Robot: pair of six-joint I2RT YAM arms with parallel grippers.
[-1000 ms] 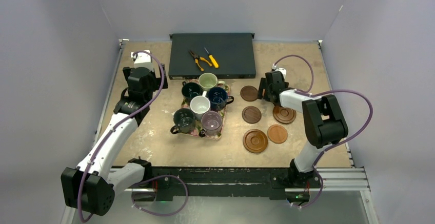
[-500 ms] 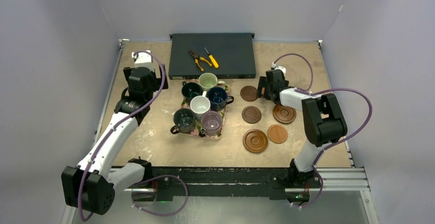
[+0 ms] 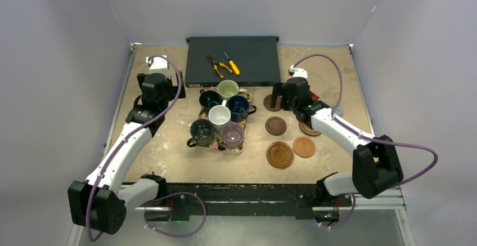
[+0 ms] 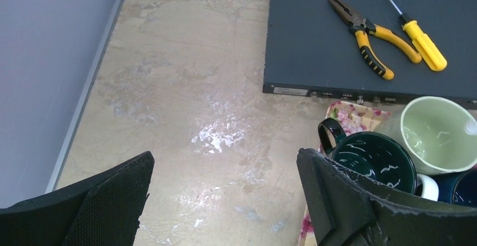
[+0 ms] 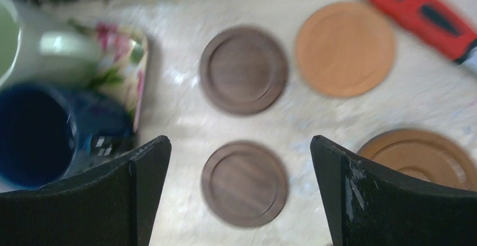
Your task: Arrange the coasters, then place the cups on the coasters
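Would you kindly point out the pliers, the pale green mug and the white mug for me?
pliers point(image 4: 355, 25): left wrist view, on the pivot joint.
pale green mug point(image 4: 436, 133): left wrist view, on its inner wall.
white mug point(image 3: 219, 114): top external view, inside its open mouth.

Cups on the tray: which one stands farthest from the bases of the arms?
The pale green cup, at the far end of the tray, next to the dark box; all the others stand nearer.

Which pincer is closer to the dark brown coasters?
Right. The right pincer hovers above the dark brown coasters; the left pincer sits beyond the floral tray, on its other side.
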